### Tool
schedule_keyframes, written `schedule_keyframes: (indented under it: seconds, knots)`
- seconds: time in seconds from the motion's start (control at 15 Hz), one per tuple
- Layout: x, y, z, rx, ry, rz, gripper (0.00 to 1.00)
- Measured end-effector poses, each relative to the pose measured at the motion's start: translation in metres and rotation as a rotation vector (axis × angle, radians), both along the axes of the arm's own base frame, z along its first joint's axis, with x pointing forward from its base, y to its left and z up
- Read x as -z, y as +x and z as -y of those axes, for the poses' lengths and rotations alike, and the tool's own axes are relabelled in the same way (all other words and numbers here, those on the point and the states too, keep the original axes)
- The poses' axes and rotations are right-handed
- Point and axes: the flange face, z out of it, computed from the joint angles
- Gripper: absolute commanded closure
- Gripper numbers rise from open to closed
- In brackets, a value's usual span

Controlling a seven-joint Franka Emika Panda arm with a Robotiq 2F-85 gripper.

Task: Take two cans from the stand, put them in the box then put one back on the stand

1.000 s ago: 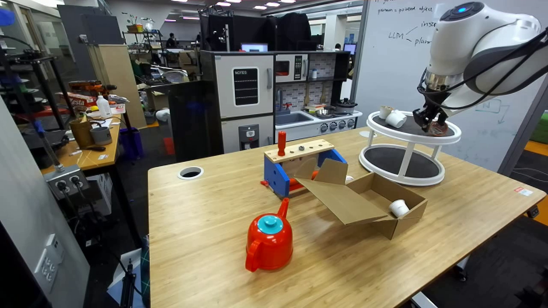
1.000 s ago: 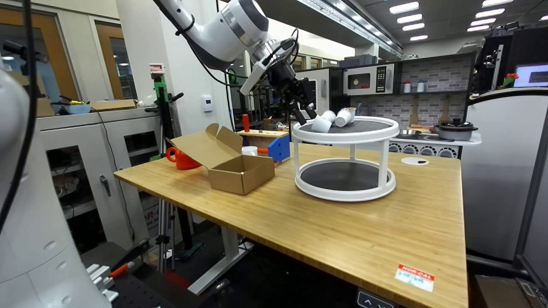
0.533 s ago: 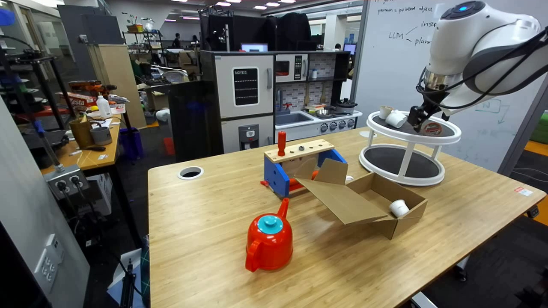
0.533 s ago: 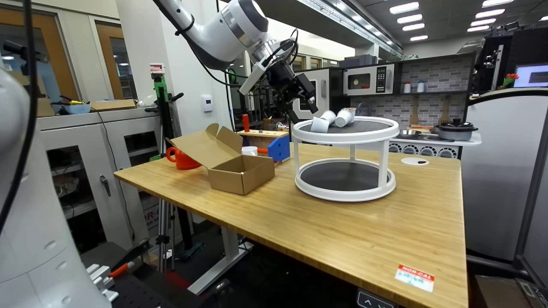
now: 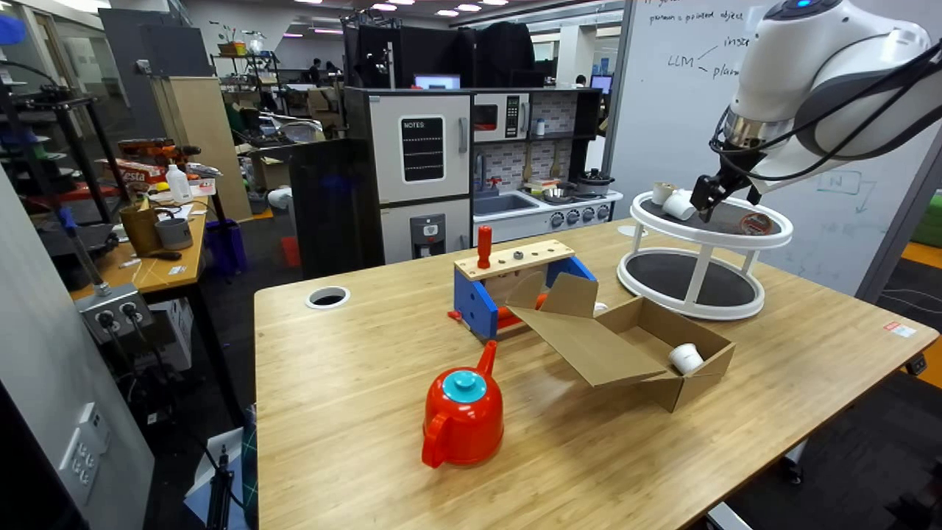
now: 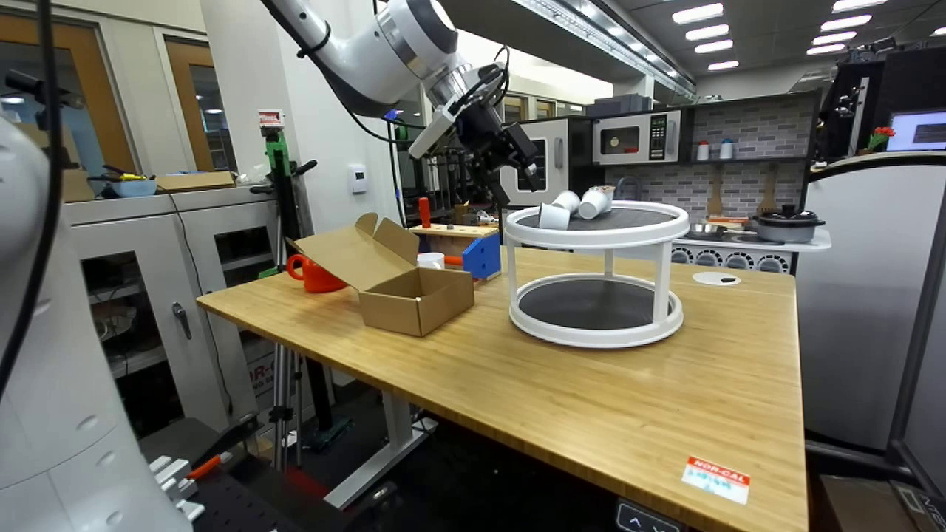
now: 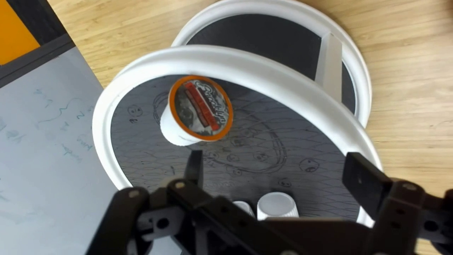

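Observation:
My gripper (image 7: 277,171) stands open above the stand (image 7: 247,67), with nothing between its fingers. A can (image 7: 201,109) with an orange-rimmed printed lid lies tilted on the stand's upper dark shelf, beyond the left fingertip. Two more white cans show partly behind the gripper's parts, the larger can (image 7: 277,203) nearer the middle. In an exterior view the gripper (image 5: 728,205) hovers between the lidded can (image 5: 756,224) and a white can (image 5: 678,205). Another white can (image 5: 686,358) lies inside the open cardboard box (image 5: 629,375). In an exterior view the box (image 6: 392,314) hides its contents.
A blue toy bench (image 5: 478,305) with a wooden top stands behind the box. The red kettle (image 5: 471,419) sits toward the table's front. A white cup (image 6: 430,260) shows beyond the box. The stand's raised rim (image 6: 591,238) surrounds its upper shelf.
The gripper was down at the lidded can one second ago. Its jaws have spread, and it has risen away toward the other cans. The lidded can has rocked slightly and stays on the stand.

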Motion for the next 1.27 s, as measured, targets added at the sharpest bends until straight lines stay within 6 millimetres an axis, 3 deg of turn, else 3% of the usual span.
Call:
schedule_keyframes:
  seconds: [0.33,0.8,1.07,1.27]
  knots:
    - [-0.007,-0.007,-0.007,-0.003,0.015,0.009,0.00]
    - [-0.038,-0.071,-0.065,-0.126,0.146,0.033,0.00]
    - [-0.032,-0.095,-0.069,-0.114,0.166,0.007,0.00]
    - [-0.029,-0.098,-0.069,-0.107,0.170,-0.003,0.00]
